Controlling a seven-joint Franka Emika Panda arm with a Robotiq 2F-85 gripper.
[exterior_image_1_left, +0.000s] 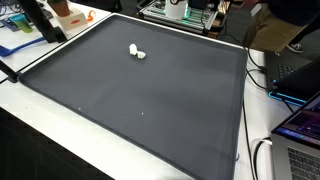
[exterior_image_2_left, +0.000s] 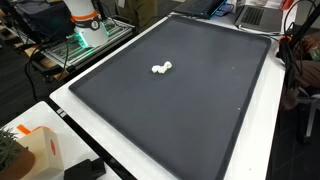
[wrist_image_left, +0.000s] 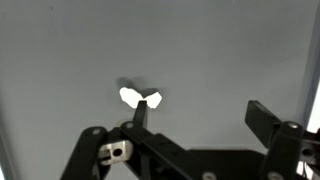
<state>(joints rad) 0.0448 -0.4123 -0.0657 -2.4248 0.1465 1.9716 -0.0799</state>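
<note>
Okay, my gripper (wrist_image_left: 200, 118) hangs with jaws spread wide; the small white piece (wrist_image_left: 140, 98) lies on the dark mat (exterior_image_1_left: 160, 110), off toward one finger. Descending here, I risk that finger knocking it away.

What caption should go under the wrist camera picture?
Open black gripper hovering over a small white lumpy object on a dark grey mat.

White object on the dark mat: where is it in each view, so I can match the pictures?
In an exterior view: white object upper left of centre, toward the mat's upper edge.
In an exterior view: near centre, slightly above the middle.
Wrist view: left of centre, mid-height.
Shared landmark: the dark mat beneath it.
</note>
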